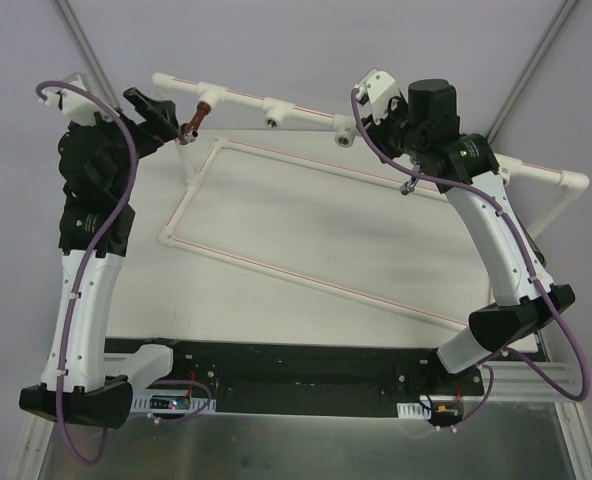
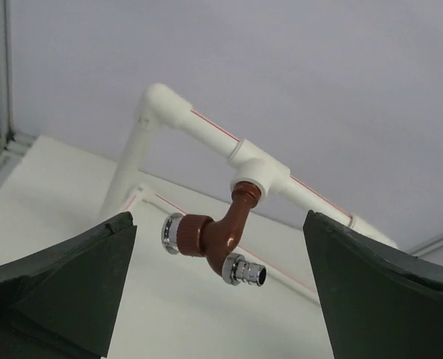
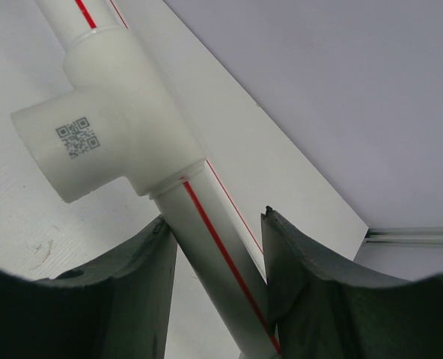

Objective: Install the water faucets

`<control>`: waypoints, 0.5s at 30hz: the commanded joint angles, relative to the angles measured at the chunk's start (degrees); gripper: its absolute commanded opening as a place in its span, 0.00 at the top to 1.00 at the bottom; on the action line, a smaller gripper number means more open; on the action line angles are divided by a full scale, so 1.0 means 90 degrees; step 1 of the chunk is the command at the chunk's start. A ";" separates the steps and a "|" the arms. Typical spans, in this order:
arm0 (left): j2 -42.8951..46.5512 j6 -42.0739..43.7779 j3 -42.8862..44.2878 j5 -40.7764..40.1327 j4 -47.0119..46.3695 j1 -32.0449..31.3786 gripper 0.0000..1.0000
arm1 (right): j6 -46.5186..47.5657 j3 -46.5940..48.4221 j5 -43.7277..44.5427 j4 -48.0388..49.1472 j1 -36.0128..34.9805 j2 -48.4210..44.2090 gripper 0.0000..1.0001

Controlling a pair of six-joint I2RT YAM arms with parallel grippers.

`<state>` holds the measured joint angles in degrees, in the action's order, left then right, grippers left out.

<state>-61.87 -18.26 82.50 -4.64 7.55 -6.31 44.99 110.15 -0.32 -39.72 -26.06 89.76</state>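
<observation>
Table [image 1: 306, 230]: white top at the near side, arms mounted on its near edge.
Left gripper [image 2: 218, 221]: jaws spread wide, holding nothing, facing the brown faucet.
Brown faucet [image 2: 220, 233]: just ahead of the fingers, touching neither; stem seated in a white tee [image 2: 263, 170] on the raised pipe rail; chrome ends free.
Right gripper [image 3: 215, 221]: fingers pinching the red-striped pipe [image 3: 203, 247], just beside a second tee [image 3: 109, 112] bearing a printed code square.

We see bright, even, diffuse light from above, with soft grey arm shadows on the white desk [image 1: 276, 290]. Chrome on the brown tap [image 2: 221, 232] glints slightly. The red line on the white pipe [image 3: 206, 247] reads crisp.
</observation>
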 commanded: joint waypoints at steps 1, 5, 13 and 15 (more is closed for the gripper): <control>0.0331 -0.3747 -0.0366 0.0153 0.0411 0.0514 0.01 | -0.0868 -0.0227 -0.0209 -0.0381 -0.0092 0.0388 1.00; 0.0263 -0.5223 -0.0855 0.0721 0.0421 0.0905 0.01 | -0.0878 -0.0198 -0.0238 -0.0371 -0.0092 0.0457 1.00; -0.0390 -0.7129 -0.1490 0.1803 -0.0719 0.1150 0.05 | -0.0898 -0.0295 -0.0238 -0.0371 -0.0073 0.0398 1.00; -0.0673 -0.7627 -0.1656 0.2155 -0.1421 0.1121 0.08 | -0.0898 -0.0305 -0.0267 -0.0371 -0.0063 0.0389 1.00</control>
<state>-64.60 -73.47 69.28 5.82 7.97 3.84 44.86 110.10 -0.47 -39.27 -26.06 89.97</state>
